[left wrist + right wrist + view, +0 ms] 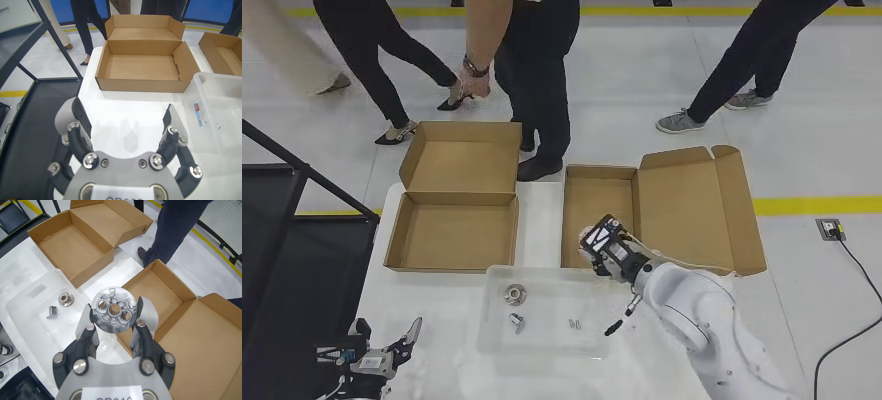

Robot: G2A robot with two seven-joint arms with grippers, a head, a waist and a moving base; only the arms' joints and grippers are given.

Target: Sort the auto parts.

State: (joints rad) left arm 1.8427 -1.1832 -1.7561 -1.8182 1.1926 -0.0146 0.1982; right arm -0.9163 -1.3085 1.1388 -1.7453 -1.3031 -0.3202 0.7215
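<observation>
White table (pixel 122 106) | right jaws clamp grey round holed disc (pixel 113 310) | left jaws spread wide

We take this for a factory or workshop demo floor, not a home. Pale glossy floor (pixel 642 90) marked with yellow line tape (pixel 817 205), and a power socket (pixel 829 229) set in the floor. White pegboard wall (pixel 217 219) and blue panels (pixel 200 8) behind. Black metal rack (pixel 37 117) beside a white table (pixel 132 106), which bears open cardboard boxes (pixel 452 235) and a clear bin (pixel 542 340) of loose metal parts (pixel 514 294)
</observation>
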